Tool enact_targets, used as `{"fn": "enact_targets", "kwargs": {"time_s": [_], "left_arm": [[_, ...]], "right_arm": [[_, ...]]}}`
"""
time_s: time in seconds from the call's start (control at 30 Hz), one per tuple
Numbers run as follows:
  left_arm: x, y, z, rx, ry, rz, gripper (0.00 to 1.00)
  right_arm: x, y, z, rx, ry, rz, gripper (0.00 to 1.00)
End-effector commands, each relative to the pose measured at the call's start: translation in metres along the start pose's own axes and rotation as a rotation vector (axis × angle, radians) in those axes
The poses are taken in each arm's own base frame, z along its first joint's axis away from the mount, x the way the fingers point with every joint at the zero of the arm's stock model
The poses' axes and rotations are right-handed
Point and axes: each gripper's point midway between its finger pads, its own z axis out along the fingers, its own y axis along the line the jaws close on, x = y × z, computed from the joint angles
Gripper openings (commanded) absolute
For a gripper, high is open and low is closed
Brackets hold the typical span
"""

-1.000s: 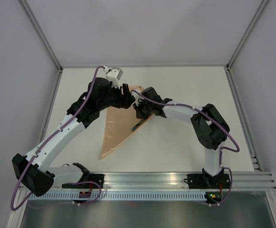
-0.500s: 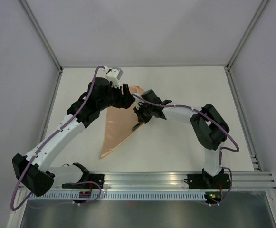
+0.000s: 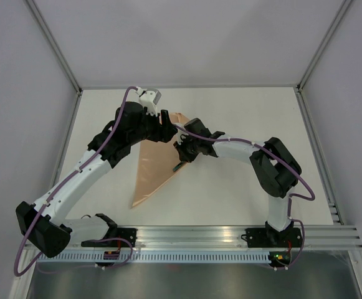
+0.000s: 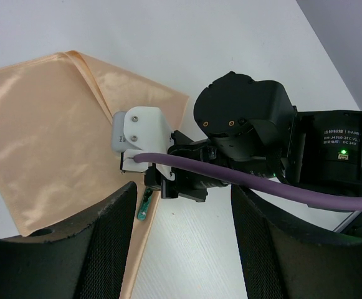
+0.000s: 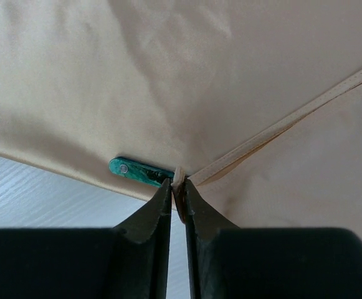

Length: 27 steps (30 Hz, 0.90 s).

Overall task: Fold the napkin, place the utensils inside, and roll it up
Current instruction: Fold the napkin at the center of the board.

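In the top view the napkin is seen folded into a long triangle on the white desk, its narrow tip pointing toward 7 o'clock and its broad end toward 12 o'clock. The left claw is held over the broad end. The right claw is set at the napkin's 3 o'clock edge. How either claw stands cannot be told from above.

The left wrist view supplies what is missing. Its two dark fingers are spread wide, with nothing gripped between them, and the right arm's wrist is framed in the gap. A green utensil handle is seen lying on the cloth just inside its edge at 6 o'clock.

Only in the right wrist view is the grip shown. The jaws are drawn narrow and the napkin's hem is pinched between their tips. The same green handle lies on the napkin at 10 o'clock of those tips, half covered by the cloth.
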Motion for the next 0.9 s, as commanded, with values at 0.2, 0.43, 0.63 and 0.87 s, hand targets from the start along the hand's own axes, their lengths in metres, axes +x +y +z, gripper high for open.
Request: {"fn": "enact_targets", "kwargs": {"time_s": [0.2, 0.43, 0.63, 0.87], "left_arm": [[-0.009, -0.007, -0.005, 0.024, -0.019, -0.028, 0.68], [-0.013, -0.008, -0.004, 0.027, -0.023, -0.028, 0.68], [-0.016, -0.01, -0.004, 0.031, -0.026, -0.027, 0.7], [-0.028, -0.01, -0.011, 0.015, -0.045, -0.017, 0.7]], "right_arm": [[-0.022, 0.012, -0.015, -0.031, -0.055, -0.038, 0.32], [-0.029, 0.018, -0.019, -0.047, -0.068, -0.044, 0.37], [-0.031, 0.029, -0.019, -0.08, -0.065, -0.046, 0.4], [-0.042, 0.048, -0.02, -0.113, -0.073, -0.076, 0.4]]}}
